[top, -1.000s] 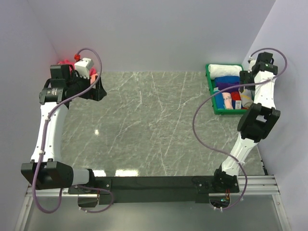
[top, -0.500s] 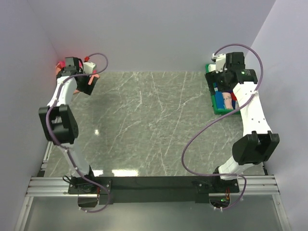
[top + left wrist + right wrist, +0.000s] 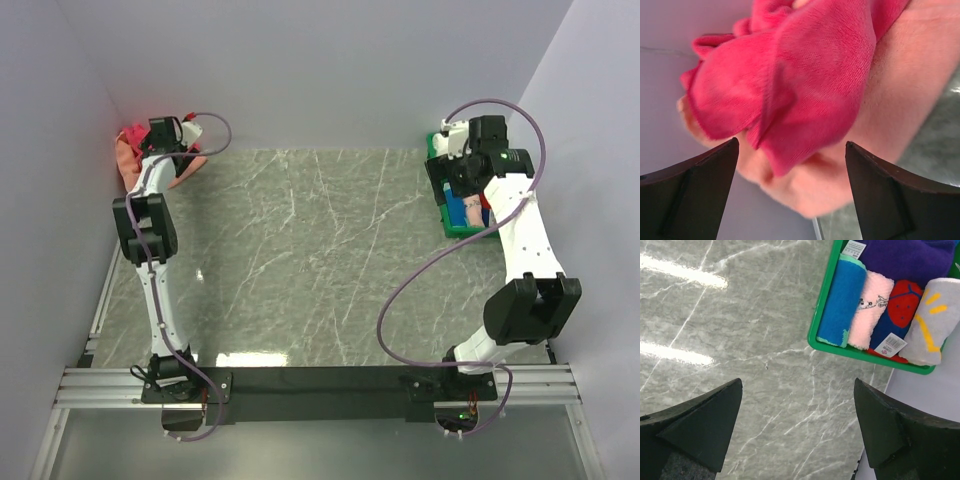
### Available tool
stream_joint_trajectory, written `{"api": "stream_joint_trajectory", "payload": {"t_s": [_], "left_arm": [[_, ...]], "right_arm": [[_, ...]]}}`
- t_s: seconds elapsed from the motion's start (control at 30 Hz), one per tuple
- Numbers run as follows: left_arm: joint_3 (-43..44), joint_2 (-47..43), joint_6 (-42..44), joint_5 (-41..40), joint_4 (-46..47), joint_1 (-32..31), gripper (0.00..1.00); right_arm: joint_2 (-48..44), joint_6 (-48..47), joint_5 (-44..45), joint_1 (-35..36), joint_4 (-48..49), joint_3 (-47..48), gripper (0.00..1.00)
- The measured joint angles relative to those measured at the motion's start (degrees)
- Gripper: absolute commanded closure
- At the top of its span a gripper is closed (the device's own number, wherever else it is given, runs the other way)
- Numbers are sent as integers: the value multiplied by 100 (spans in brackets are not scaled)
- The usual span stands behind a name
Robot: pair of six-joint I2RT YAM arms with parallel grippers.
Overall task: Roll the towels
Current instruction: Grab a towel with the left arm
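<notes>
Evidently part of the job is done: several towels, a blue one (image 3: 842,302) among them, lie rolled side by side in the green tray (image 3: 820,325) at the counter's (image 3: 740,315) far right. Two are left unrolled: a crimson towel (image 3: 805,75) crumpled on a salmon towel (image 3: 900,95) in the far left corner. Over that heap the left tool (image 3: 791,145) hangs wide, gripping nothing; the right tool (image 3: 798,382) hangs wide and empty beside the tray.
</notes>
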Motion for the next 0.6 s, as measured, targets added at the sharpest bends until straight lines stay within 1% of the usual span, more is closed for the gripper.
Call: {"api": "stream_joint_trajectory", "payload": {"t_s": [0.1,0.17,0.2,0.23,0.3,0.33,0.4,0.43,0.47,0.6], "left_arm": [[138,378,264,-107,317,42,8],[354,708,398,-164,496,87,14],[428,841,476,-179,592,116,19],[472,929,520,-192,680,138,29],[511,1036,640,-212,953,192,40],[514,1051,693,-219,1082,221,57],[557,1075,782,-225,1303,278,78],[601,1084,828,-225,1403,306,95],[656,1086,892,-223,1530,332,100],[887,1062,966,-199,1888,391,100]], "right_arm": [[-11,-2,20,0,-11,-96,2],[-28,-9,48,0,-22,-216,1],[-37,-11,61,0,-35,-280,1],[-48,-11,79,0,-46,-339,1],[-59,-9,103,0,-105,-376,1],[-66,-7,109,0,-122,-376,1],[-103,-7,125,0,-146,-376,1],[-122,-4,129,0,-162,-374,1],[-146,-4,136,0,-181,-372,0],[-236,-4,149,0,-232,-365,0]]}}
